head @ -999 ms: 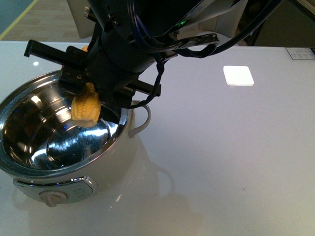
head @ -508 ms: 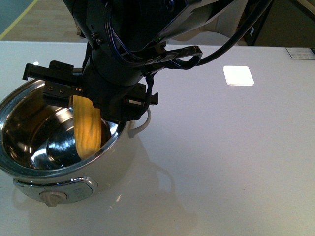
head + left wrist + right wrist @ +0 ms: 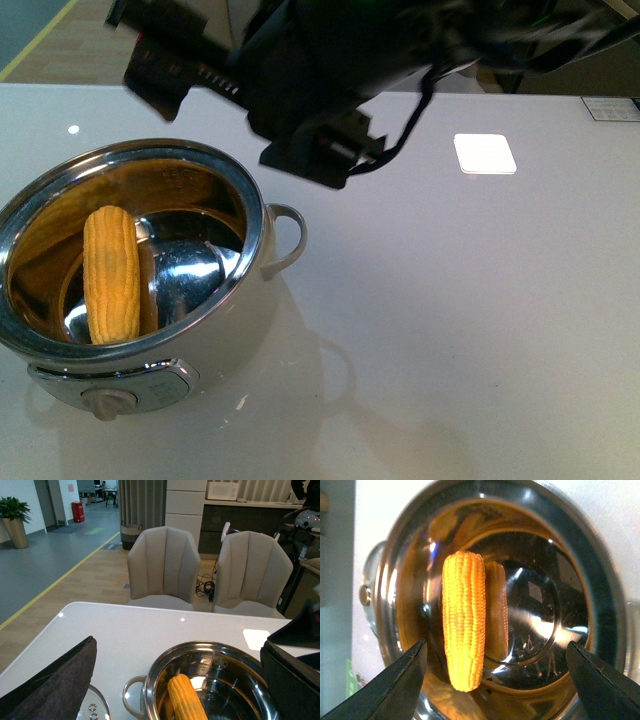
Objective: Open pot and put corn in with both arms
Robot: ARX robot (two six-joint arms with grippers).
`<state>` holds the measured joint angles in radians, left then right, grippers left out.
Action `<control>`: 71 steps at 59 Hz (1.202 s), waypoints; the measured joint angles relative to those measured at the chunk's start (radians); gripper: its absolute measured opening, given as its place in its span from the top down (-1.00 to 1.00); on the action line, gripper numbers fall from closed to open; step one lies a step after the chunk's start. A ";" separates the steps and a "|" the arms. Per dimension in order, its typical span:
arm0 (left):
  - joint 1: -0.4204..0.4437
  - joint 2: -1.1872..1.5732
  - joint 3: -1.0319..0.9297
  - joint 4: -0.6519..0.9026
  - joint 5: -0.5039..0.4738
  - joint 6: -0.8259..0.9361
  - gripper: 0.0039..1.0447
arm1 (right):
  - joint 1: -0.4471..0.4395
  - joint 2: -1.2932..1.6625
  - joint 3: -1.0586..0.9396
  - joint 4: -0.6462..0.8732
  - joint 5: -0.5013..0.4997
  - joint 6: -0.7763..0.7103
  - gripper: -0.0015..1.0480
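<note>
The corn point(image 3: 111, 274) lies inside the pot point(image 3: 262, 262), resting on the steel floor against the wall on the robot's left side, with its long axis running from the knob side toward the far rim. You will find nothing gripping it. In the right wrist view, the right gripper point(image 3: 497, 672) hangs directly above the open pot, its jaws spread wide and empty, the cob lying between and below the two fingertips and roughly in line with them. The left gripper point(image 3: 180, 680) looks in over the rim from the handle side, its jaws also apart and holding nothing. Of the two, the right is the one above the cob. The pot is uncovered; what appears to be the glass lid point(image 3: 95, 707) lies on the table point(image 3: 480, 320) just beside it. In my judgement the placement is complete; your clear exit is straight up.
</note>
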<state>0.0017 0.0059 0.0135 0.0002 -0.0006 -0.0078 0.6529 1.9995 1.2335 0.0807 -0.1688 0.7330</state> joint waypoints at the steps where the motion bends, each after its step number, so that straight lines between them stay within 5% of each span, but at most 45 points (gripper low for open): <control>1: 0.000 0.000 0.000 0.000 0.000 0.000 -0.87 | -0.011 -0.023 -0.016 0.006 0.000 0.000 -0.54; 18: 0.000 0.000 0.000 0.000 0.000 0.000 -0.87 | -0.229 -0.337 -0.298 0.051 -0.011 -0.068 -0.54; 33: 0.000 0.000 0.000 0.000 0.000 0.000 -0.87 | -0.461 -0.594 -0.561 0.078 0.112 -0.322 -0.70; 42: 0.000 0.000 0.000 0.000 0.000 0.000 -0.87 | -0.552 -0.765 -0.687 0.073 0.092 -0.479 -0.83; 59: 0.000 0.000 0.000 0.000 0.000 0.000 -0.87 | -0.610 -1.119 -0.834 -0.018 0.054 -0.581 -0.83; 71: 0.000 0.000 0.000 0.000 0.000 0.000 -0.87 | -0.591 -1.315 -0.896 -0.150 0.216 -0.602 -0.83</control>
<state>0.0017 0.0059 0.0135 0.0002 -0.0006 -0.0082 0.0620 0.6846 0.3378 -0.0692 0.0475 0.1307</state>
